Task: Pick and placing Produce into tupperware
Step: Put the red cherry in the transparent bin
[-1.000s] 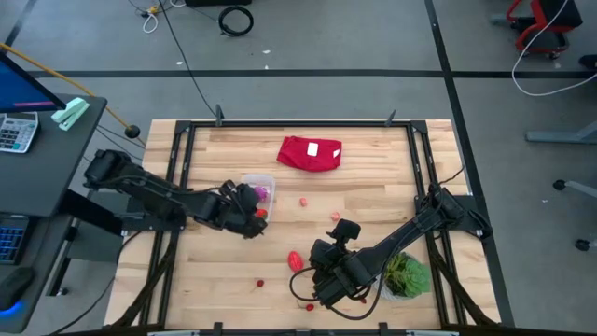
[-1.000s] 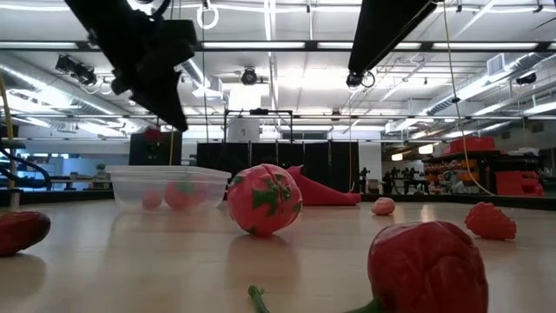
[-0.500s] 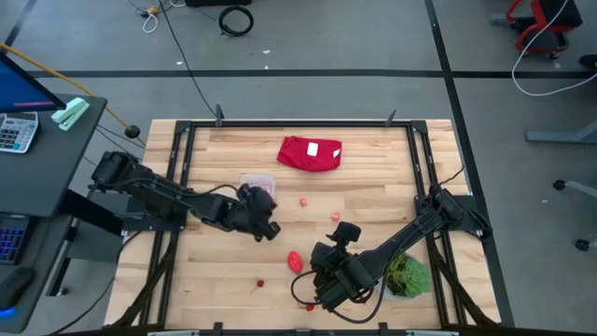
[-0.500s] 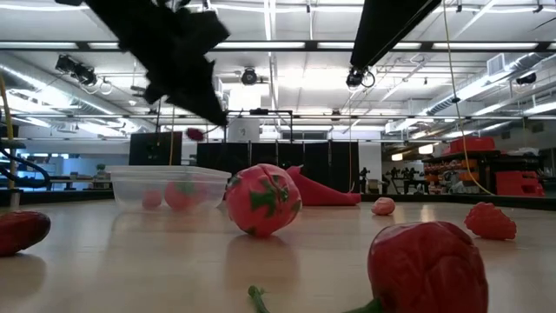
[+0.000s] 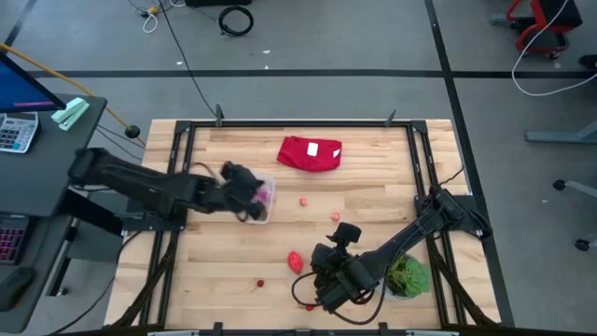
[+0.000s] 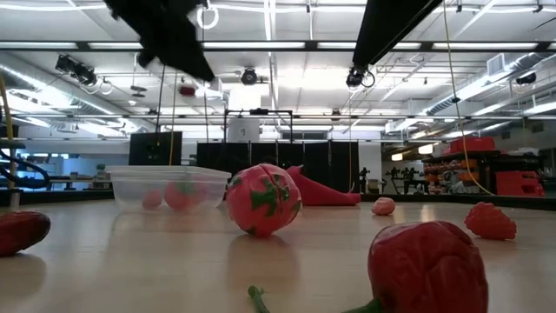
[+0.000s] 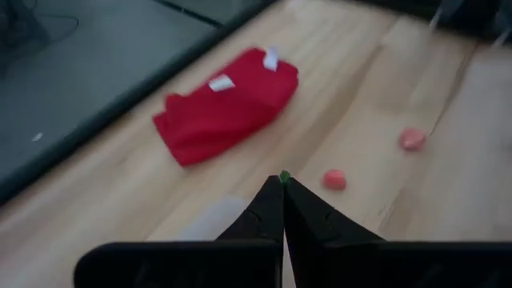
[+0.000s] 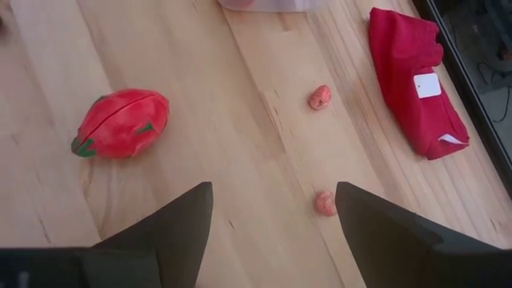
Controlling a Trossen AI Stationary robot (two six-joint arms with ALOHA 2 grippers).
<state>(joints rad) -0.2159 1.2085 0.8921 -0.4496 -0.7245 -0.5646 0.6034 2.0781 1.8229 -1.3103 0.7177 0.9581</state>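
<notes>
My left gripper (image 5: 254,198) hovers over the clear tupperware (image 5: 262,190), shut on a tiny red produce piece. The tub (image 6: 169,188) stands on the table with pink pieces and a purple one (image 5: 265,193) inside. My right gripper (image 8: 272,232) is open and well above the table, just right of the large red oval piece (image 5: 296,260), touching nothing. Small pink pieces (image 5: 304,201) (image 5: 334,217) and tiny red ones (image 5: 259,283) lie on the wood. My left gripper pinches a tiny red piece between its fingertips; a green speck of it (image 7: 284,175) shows at the very tips. The fingers slant downward. In the low view the piece (image 6: 187,89) hangs just under the fingers, lifted clear, above the tub.
A folded red cloth with a white label (image 5: 311,153) lies near the far edge. A green plant in a white pot (image 5: 408,276) stands at the near right, beside my right arm. In the low view, strawberry-like pieces (image 6: 426,265) (image 6: 491,220) lie close to the camera.
My left gripper, staying shut on the small red piece, first swung toward the near right, then rose and moved back toward the far left until it stood over the tub. The piece went with it, lifted higher.
</notes>
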